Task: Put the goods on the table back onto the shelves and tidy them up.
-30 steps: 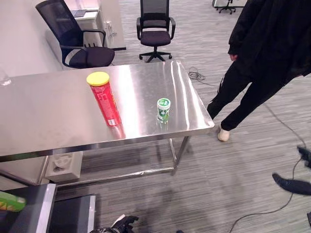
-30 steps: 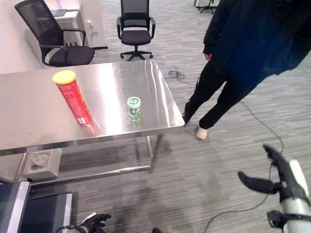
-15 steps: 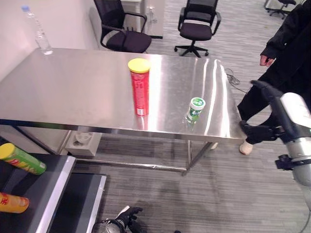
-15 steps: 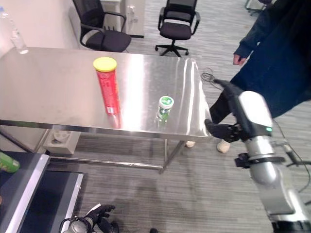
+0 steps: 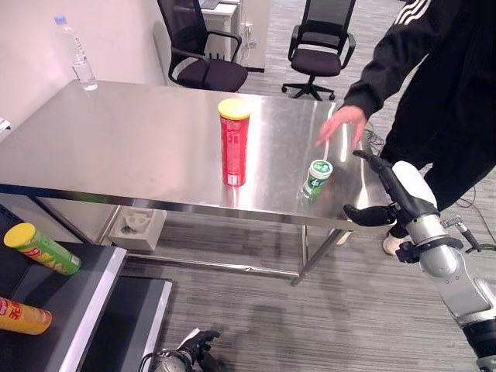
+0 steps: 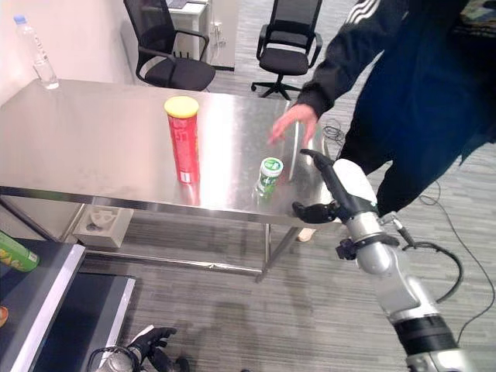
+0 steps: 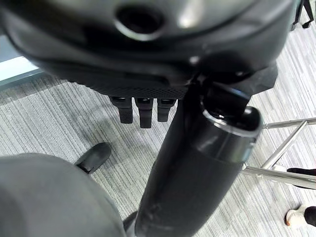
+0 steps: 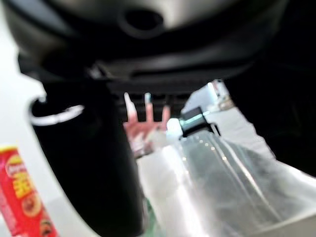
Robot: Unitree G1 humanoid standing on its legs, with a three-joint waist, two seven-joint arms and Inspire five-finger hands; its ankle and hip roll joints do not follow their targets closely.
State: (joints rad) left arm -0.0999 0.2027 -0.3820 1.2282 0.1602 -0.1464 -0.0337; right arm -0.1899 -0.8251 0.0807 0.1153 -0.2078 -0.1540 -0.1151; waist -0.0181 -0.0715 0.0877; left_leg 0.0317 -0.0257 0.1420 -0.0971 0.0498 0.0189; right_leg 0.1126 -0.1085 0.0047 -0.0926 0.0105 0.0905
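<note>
Steel table (image 5: 116, 147): red can (image 5: 234, 143), green tub (image 5: 316, 177) upright; right hand (image 5: 391, 194) fingers spread; left hand (image 5: 190, 353) half cut off, unclear.

A long steel table (image 5: 116, 147) is stretched across the upper left and middle of the frame, its polished top catching glare. A tall red canister (image 5: 234, 142) with a yellow lid is stood upright near the centre of the frame, close to the table's front edge. To its right, well apart, a small green-capped tub (image 5: 316, 178) is set near the front right corner. A clear water bottle (image 5: 76, 62) is seen upright at the far upper left. In the lower left, a dark shelf (image 5: 74, 325) is shown, with a green canister (image 5: 41, 249) and an orange canister (image 5: 23, 316) laid on their sides.
</note>
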